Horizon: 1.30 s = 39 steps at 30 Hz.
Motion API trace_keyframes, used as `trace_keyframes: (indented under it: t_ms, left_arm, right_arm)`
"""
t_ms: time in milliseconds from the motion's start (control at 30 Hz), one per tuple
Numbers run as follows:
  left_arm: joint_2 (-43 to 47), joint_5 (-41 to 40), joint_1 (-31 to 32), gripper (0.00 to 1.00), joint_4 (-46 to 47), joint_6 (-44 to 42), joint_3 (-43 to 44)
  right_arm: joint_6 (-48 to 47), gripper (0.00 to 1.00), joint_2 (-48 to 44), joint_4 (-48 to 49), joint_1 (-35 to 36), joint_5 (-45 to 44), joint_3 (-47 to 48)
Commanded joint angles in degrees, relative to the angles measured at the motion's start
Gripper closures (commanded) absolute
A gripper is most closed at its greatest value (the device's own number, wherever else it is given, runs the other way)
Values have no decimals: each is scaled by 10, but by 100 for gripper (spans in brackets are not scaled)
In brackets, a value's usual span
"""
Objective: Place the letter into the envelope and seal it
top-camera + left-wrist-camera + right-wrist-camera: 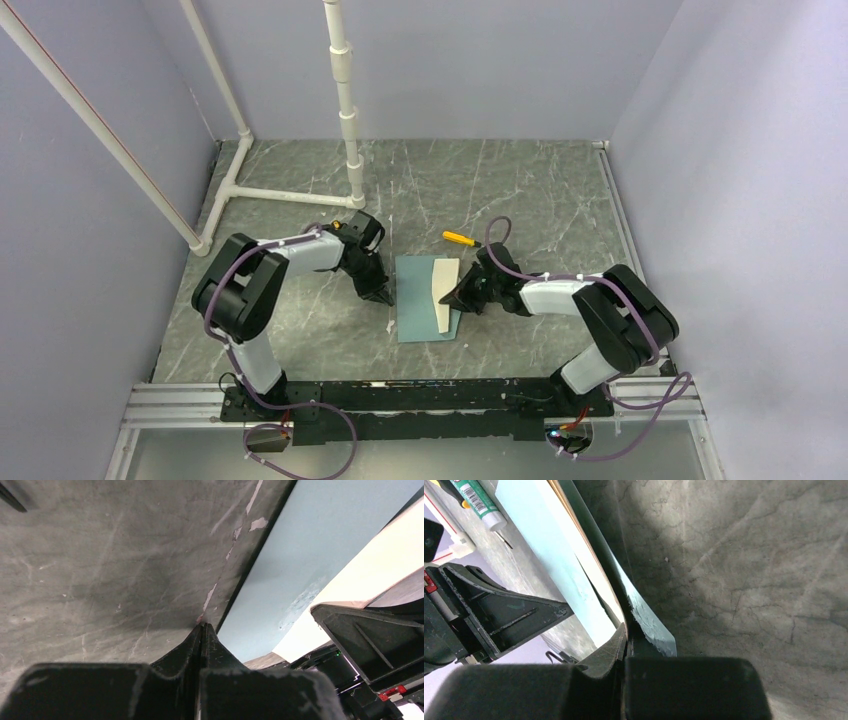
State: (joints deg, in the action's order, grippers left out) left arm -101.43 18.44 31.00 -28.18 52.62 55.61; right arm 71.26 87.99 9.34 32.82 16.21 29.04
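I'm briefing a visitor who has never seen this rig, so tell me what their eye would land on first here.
A blue-grey envelope lies flat in the middle of the marbled table, with a cream strip down its right part. Both arms reach in on it, jaws shut: the left gripper at its left edge, the right gripper at its right. A small yellow stick lies just behind it.

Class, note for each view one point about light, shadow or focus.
Top external: even soft light, all sharp. Left wrist: near part of the left gripper blurred, dark shadow on the table ahead of the shut jaws, cream sheet washed out. Right wrist: near part of the right gripper blurred, shadow on the table beside the envelope.
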Motion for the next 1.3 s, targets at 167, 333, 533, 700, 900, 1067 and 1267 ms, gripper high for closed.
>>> trace_keyframes:
  t_ms: [167,333,533,700,900,1067,1267]
  left_arm:
    - [16,-152,11,83,29,-23,-43]
    - [92,-102,11,76,118,-29,-76]
    - [74,-53,11,68,185,-50,-82]
    - [27,-16,12,64,212,-41,-76]
    - [-23,-94,12,82,61,-23,-19]
    - [-77,-137,11,96,-42,2,16]
    - [-97,-149,12,97,-57,5,22]
  right_arm:
    - [-46,100,16,-30,0,-14,6]
    - [-69,100,12,-32,-1,-5,0]
    - [-88,100,27,-19,-2,18,4]
    - [-93,100,29,-13,-4,30,0]
    - [-88,100,37,-18,-6,45,1]
    - [-50,100,38,-26,-23,48,-23]
    - [-20,100,40,-22,-33,56,-40]
